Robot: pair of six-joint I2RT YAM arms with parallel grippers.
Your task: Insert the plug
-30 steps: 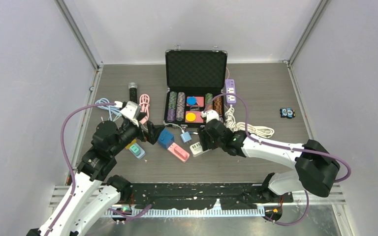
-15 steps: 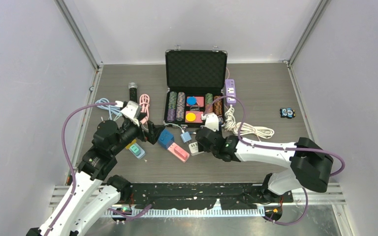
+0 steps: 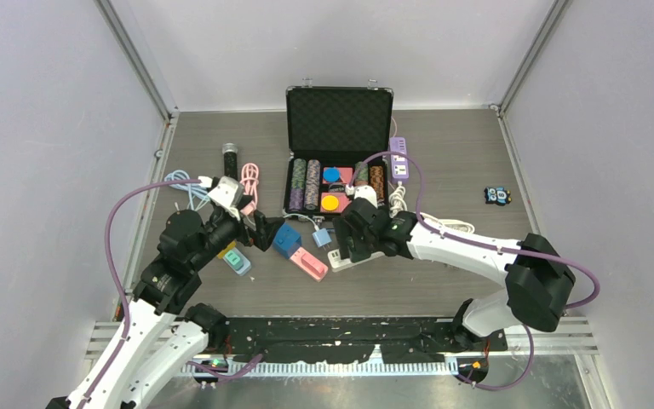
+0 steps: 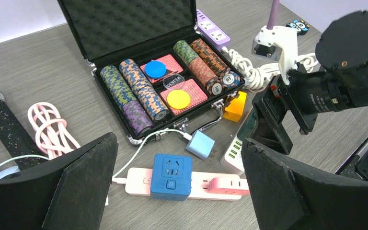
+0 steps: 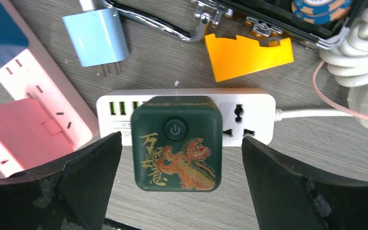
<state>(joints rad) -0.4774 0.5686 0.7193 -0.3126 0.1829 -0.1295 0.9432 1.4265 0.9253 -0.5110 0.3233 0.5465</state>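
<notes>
We see the green dragon-print plug [image 5: 176,143] sitting on top of the white power strip [image 5: 249,112]. Our right gripper [image 5: 181,140] is spread wide either side of it, holding nothing. The left gripper [image 4: 178,142] gapes empty, left of the strip.

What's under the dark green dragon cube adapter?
A white power strip: USB ports and some sockets show beside it. The green adapter hides the strip's middle and its own prongs.
</notes>
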